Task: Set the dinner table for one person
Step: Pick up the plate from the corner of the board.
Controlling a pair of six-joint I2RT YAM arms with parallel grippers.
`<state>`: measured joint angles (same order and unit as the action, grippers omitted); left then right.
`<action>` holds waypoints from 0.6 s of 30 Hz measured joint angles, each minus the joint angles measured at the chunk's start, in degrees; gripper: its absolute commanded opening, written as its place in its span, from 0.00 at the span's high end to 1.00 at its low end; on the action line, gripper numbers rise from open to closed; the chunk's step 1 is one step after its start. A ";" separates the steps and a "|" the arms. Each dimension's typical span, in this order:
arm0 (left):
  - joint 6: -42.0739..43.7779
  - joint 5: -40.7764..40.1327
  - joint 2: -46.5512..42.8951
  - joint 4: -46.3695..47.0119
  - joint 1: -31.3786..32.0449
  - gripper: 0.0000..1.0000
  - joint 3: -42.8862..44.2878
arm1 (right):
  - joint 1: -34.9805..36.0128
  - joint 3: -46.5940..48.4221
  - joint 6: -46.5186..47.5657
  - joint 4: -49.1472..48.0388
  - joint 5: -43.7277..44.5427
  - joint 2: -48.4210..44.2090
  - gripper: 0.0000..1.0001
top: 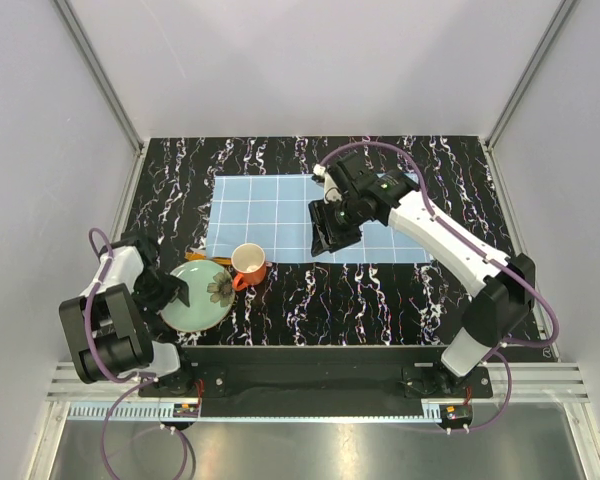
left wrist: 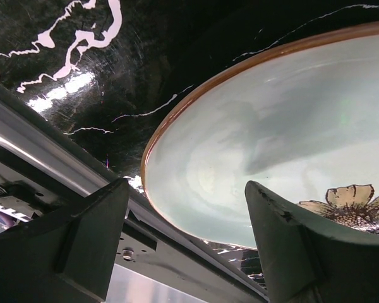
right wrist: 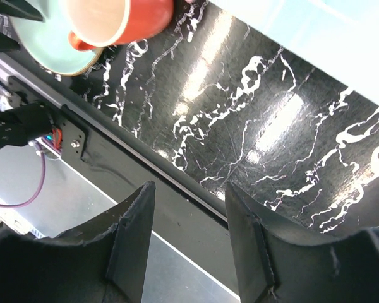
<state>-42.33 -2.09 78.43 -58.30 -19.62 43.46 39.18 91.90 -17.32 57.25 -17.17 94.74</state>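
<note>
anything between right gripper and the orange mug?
Only bare light blue placemat, per the top external view; right gripper is above it, orange mug at its near edge.

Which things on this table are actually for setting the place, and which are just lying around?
For the job:
dinner table
blue placemat
green plate
orange cup
thin orange item beside the plate, possibly cutlery, mostly hidden

Not part of it:
purple cables on the arms
metal rail at the near edge

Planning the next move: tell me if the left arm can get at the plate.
Probably yes: the left gripper, jaws open, sits right at the plate rim, with nothing between.
</note>
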 measured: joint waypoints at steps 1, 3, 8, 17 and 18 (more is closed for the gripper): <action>-0.02 0.00 0.31 0.02 0.00 0.21 -0.02 | -0.02 0.74 0.09 0.28 0.00 0.00 0.44; -0.04 0.04 0.96 0.09 0.00 0.21 -0.02 | -0.09 2.45 0.46 1.05 0.00 0.04 0.45; -0.44 1.36 2.82 1.29 -0.02 0.20 -0.74 | -0.26 7.85 1.36 3.04 0.04 1.42 0.45; -0.55 4.74 0.79 4.04 -0.90 0.21 -2.93 | -0.61 10.75 0.31 4.50 0.02 4.44 0.45; -0.52 4.98 0.66 4.33 -1.11 0.25 -3.13 | -0.61 10.75 -0.02 4.66 0.02 4.70 0.44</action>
<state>-42.85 2.90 79.09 -53.98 -20.73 40.34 38.57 102.65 -17.34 61.91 -17.15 99.44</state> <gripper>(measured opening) 0.800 0.553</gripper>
